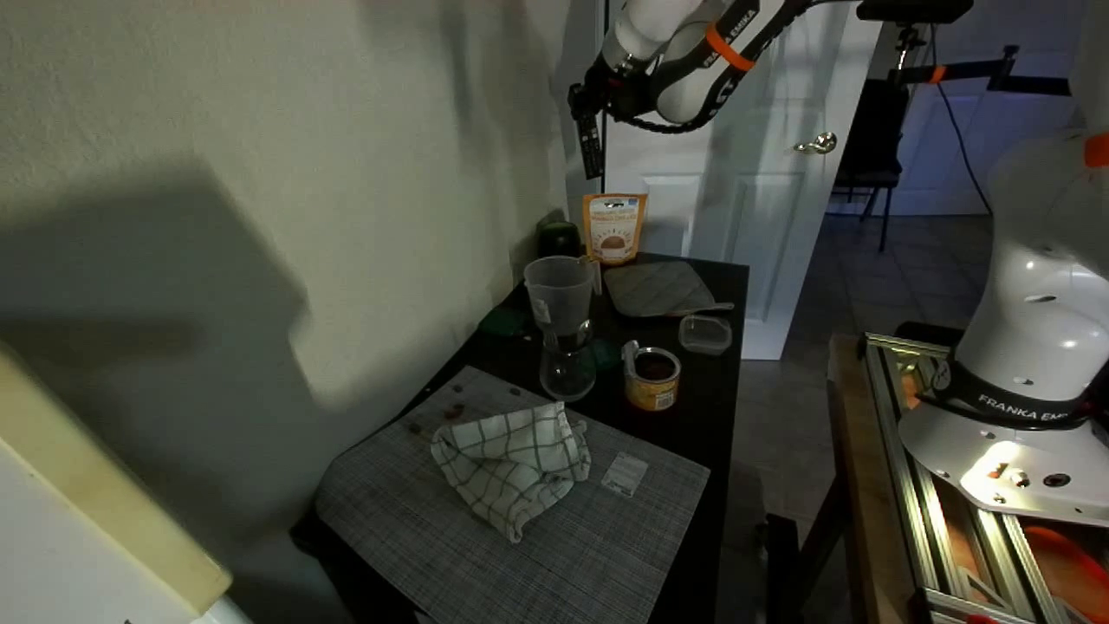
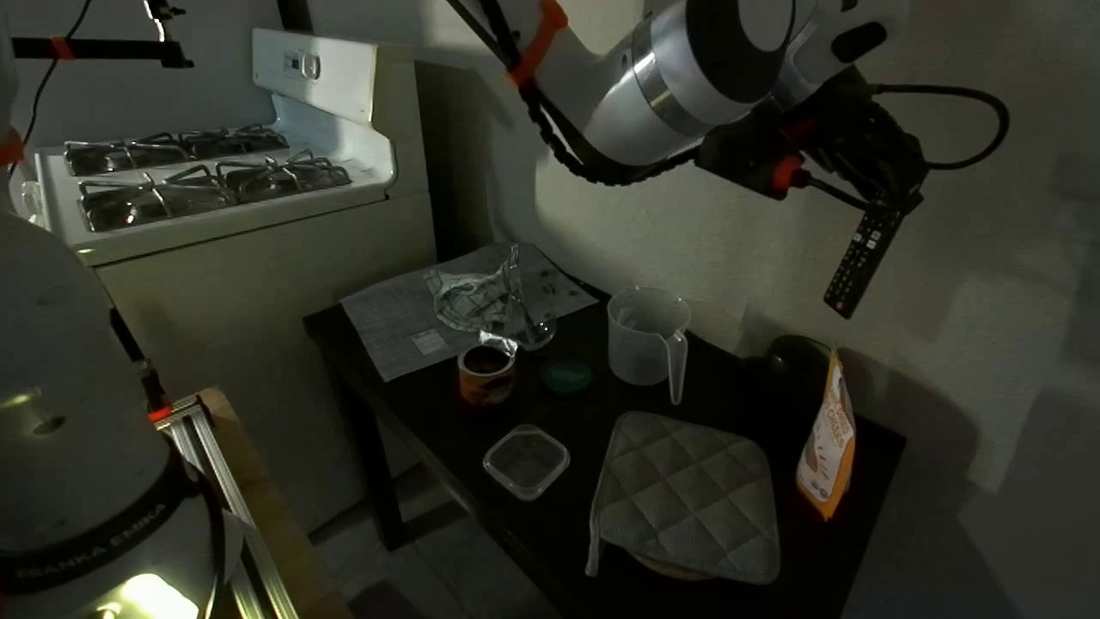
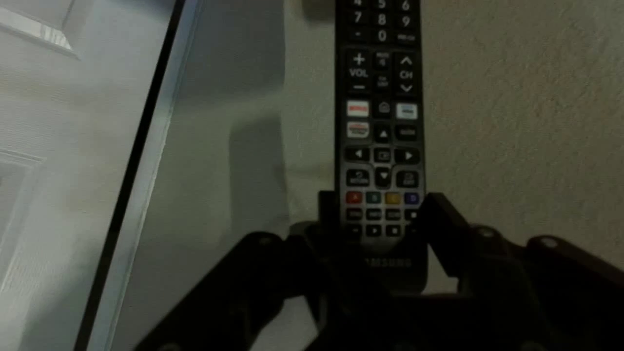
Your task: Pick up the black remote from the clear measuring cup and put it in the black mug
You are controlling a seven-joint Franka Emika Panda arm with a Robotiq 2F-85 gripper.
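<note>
This is looking like a kitchen; a white stove [image 2: 275,284] with burners [image 2: 273,177] on top is standing near a dark table [image 2: 563,524] in an exterior view; a clear measuring cup [image 2: 640,348] and an open can [image 2: 486,387] are sitting on that table; a quilted pot holder [image 2: 687,503] is lying near them; a checked cloth [image 1: 511,468] is lying on a gray mat [image 1: 598,555].
</note>
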